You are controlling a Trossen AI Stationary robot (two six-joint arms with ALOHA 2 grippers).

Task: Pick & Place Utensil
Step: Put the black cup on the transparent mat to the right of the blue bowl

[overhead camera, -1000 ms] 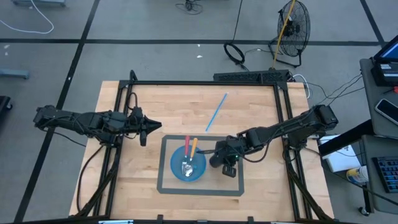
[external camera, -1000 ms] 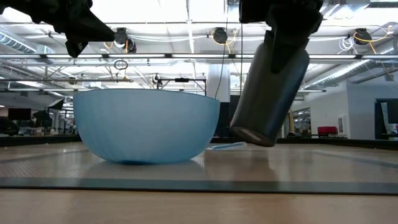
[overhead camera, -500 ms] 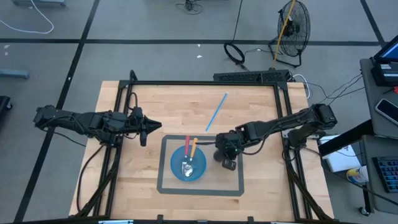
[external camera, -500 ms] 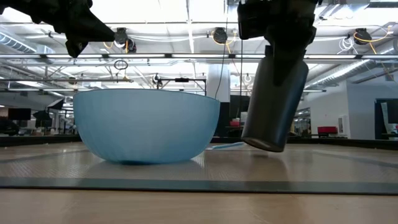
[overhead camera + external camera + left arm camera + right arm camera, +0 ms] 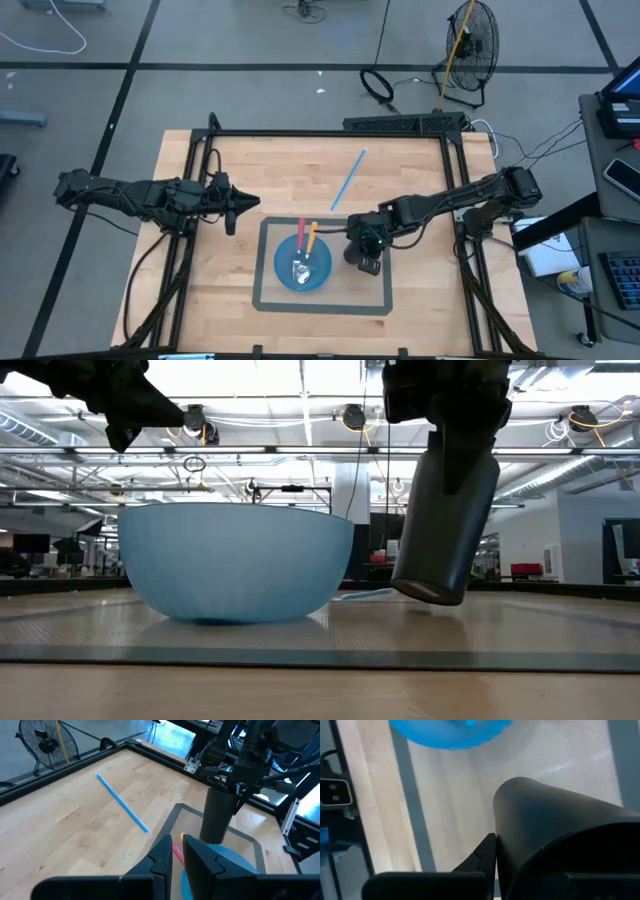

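Observation:
A dark cylindrical cup (image 5: 445, 525) hangs tilted just above the grey mat (image 5: 380, 300), to the right of the blue bowl (image 5: 302, 264). My right gripper (image 5: 362, 248) is shut on the cup's top. The bowl rests on the mat and holds a red-handled utensil (image 5: 300, 234) and an orange-handled one (image 5: 311, 236). A blue straw (image 5: 348, 180) lies flat on the wood farther back. My left gripper (image 5: 236, 206) waits slightly open and empty, in the air left of the bowl. My right gripper holds the cup by its upper rim (image 5: 238, 795), coming from above and slanting down. One finger (image 5: 481, 856) lies along the outside of the cup's wall; the cup hides the other. The cup hangs below the fingers, its bottom (image 5: 428, 592) clear of the mat.
A black metal frame (image 5: 330, 133) runs round the wooden table top (image 5: 240, 160). Bare wood lies left of the mat and behind it around the straw. A fan (image 5: 470, 40) and cables stand on the floor beyond the far edge.
My right gripper has gone a little toward the table's far edge with the cup. The cup has stayed clear of the mat and now hangs nearer upright than a second ago.

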